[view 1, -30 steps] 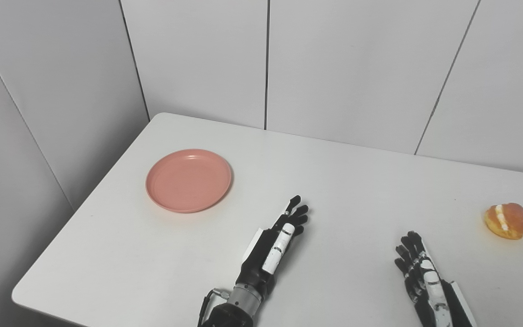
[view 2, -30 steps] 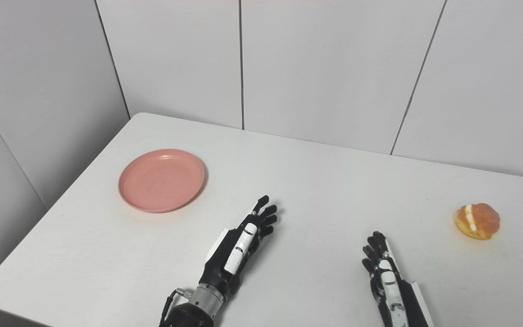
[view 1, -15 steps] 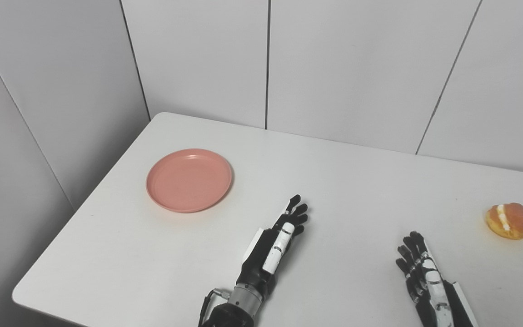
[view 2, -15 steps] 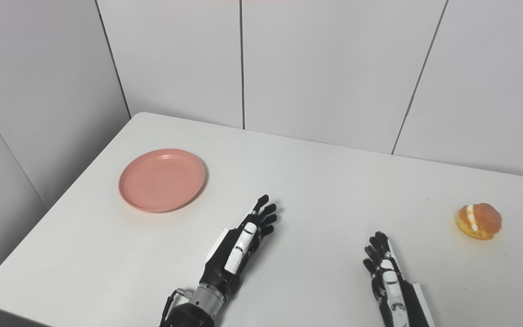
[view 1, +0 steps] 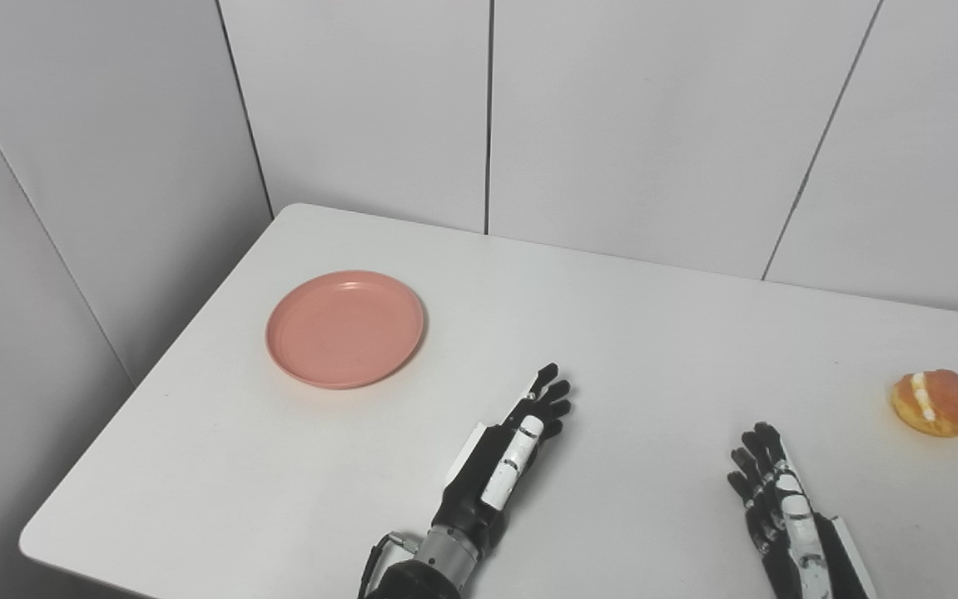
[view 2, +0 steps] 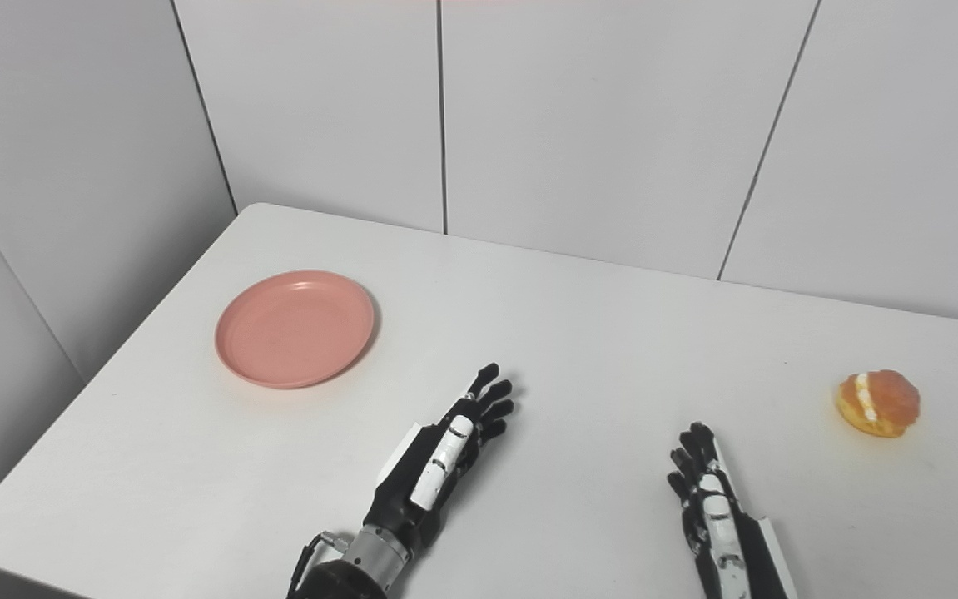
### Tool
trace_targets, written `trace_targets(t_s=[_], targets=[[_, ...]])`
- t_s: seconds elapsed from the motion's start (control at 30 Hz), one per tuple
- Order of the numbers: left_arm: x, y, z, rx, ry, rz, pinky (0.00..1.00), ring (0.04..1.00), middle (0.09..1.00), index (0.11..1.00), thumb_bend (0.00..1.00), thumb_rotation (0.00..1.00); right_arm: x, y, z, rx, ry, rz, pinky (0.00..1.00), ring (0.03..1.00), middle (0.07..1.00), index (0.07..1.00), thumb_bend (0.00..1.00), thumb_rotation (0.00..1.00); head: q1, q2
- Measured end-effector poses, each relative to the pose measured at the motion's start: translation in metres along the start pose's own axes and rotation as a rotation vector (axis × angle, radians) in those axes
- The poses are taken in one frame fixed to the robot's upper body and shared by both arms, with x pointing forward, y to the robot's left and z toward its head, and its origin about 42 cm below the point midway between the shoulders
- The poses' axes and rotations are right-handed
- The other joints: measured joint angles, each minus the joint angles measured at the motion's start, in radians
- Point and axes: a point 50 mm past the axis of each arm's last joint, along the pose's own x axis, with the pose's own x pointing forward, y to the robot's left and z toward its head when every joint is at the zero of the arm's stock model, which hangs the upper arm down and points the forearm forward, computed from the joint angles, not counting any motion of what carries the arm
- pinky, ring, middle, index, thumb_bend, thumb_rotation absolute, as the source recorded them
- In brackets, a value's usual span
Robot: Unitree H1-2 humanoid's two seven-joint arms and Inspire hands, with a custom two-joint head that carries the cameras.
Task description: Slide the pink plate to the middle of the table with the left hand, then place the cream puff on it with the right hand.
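The fingers (view 1: 552,391) of the left hand (view 1: 502,462) are stretched out nearly straight, fanned a little apart, and they hold nothing. They point up and to the right across the desk (view 1: 628,333), away from the plate (view 1: 345,328). The hand is turned on edge, its white thumb segment on top, with the black palm and metal wrist running down to the bottom edge of the view.

The right hand (view 2: 712,507) is also empty, its fingers (view 2: 691,453) extended and slightly spread, pointing away from the robot and a little left. Its forearm drops out of sight at the bottom right.

The pink plate lies flat on the left part of the desk, well apart from the left hand, and nothing rests on it. The cream puff (view 1: 934,403), golden brown with a white stripe of filling showing, lies near the right edge of the desk, well apart from the right hand and beyond its fingertips to the right.

The bare white desk lies between each hand and its thing. Behind the desk stand plain pale wall panels (view 1: 653,125) with dark seams. I see no writing or labels anywhere.
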Motion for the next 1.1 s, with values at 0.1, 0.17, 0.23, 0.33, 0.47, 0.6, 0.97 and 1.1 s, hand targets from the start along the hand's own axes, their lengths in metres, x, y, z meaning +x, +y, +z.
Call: trace_targets(t_s=[0.1,0.17,0.23,0.33,0.47,0.6,0.97,1.1], targets=[[-0.001,0.003,0.005,-0.004,0.012,0.0,0.98,0.955,0.963,0.961,0.42,1.0,0.0,0.0,0.0,-0.001,0.0,0.001,1.0,1.0,1.0,1.0,0.11,1.0,0.0,0.0],[0.0,0.006,0.009,-0.01,0.014,0.0,0.99,0.952,0.961,0.96,0.42,0.99,0.0,0.0,0.0,0.0,0.0,0.002,1.0,1.0,1.0,1.0,0.11,1.0,0.0,0.0],[0.001,0.009,0.013,-0.019,0.015,0.004,0.98,0.945,0.954,0.955,0.43,0.98,0.0,0.0,0.0,0.0,0.0,0.002,1.0,1.0,1.0,1.0,0.1,1.0,0.005,-0.002],[0.003,0.013,0.022,-0.019,-0.003,0.015,0.96,0.933,0.944,0.941,0.45,0.96,0.0,0.0,0.0,0.0,0.0,0.002,1.0,1.0,1.0,1.0,0.11,1.0,0.006,-0.002],[0.004,0.02,0.035,-0.007,-0.024,0.025,0.96,0.935,0.946,0.945,0.46,0.99,0.0,0.0,0.0,0.003,-0.001,0.002,1.0,1.0,1.0,1.0,0.11,1.0,0.006,-0.002],[0.009,0.028,0.051,0.004,-0.054,0.035,0.96,0.924,0.94,0.94,0.46,1.0,0.0,0.0,0.0,0.004,-0.001,0.002,1.0,1.0,1.0,1.0,0.11,1.0,0.008,0.0],[0.017,0.053,0.095,0.049,-0.182,0.078,0.94,0.916,0.927,0.922,0.44,1.0,0.001,0.0,0.0,0.002,-0.002,0.003,1.0,1.0,1.0,1.0,0.11,1.0,0.015,-0.002],[0.019,0.062,0.109,0.047,-0.229,0.111,0.92,0.907,0.917,0.903,0.42,1.0,0.0,0.0,0.001,0.005,-0.003,0.003,1.0,1.0,1.0,1.0,0.11,1.0,0.018,-0.003]])
